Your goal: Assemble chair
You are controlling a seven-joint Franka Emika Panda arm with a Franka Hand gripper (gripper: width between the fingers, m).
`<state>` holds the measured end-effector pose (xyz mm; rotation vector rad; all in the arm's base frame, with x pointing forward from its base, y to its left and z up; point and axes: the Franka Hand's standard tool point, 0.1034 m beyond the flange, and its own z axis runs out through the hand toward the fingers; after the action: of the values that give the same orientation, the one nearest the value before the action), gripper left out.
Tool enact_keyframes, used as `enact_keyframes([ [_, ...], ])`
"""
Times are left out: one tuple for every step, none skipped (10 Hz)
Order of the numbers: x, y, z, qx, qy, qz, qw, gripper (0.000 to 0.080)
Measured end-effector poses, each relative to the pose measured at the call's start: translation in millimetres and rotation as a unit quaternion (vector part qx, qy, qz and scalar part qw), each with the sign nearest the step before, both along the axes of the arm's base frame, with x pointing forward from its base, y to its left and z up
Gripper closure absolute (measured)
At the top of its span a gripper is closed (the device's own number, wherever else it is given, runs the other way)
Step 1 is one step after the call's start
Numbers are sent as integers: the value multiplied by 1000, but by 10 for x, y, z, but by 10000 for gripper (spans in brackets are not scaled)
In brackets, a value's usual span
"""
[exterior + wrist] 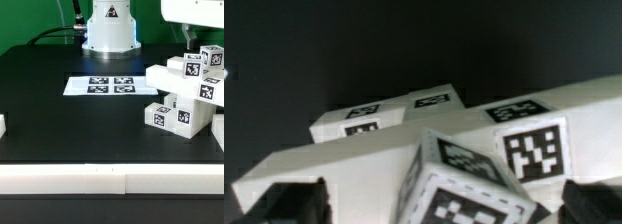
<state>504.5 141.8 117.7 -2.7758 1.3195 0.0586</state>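
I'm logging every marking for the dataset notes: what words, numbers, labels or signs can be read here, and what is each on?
No readable words, brands or numbers.
Marker board: four black-and-white square tags, patterns only.
Chair parts: square coded tags, also seen close in the wrist view; no text.
Robot base: small dark mark, too blurred to read.

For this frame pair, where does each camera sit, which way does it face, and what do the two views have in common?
Exterior view: off the arm, across the black table, facing the robot base; it shows the marker board, the chair parts and the gripper.
Wrist view: on the wrist, looking down close over the chair parts; dark fingertips stand apart at the corners.
Shared: the tagged white chair parts.
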Motion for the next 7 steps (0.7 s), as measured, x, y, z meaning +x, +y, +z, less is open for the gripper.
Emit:
enact_keyframes([
  [-1,0,0,0,-3,40,999,151],
  [-24,-2,-2,-6,3,79,997,151],
  [-19,-5,11,-13,3,139,990,151],
  [-11,-4,16,-12,-1,187,982,151],
  [-8,3,17,-12,-4,220,976,151],
  [-21,28,15,-12,-3,228,974,151],
  [-21,34,20,-16,-4,272,962,151],
])
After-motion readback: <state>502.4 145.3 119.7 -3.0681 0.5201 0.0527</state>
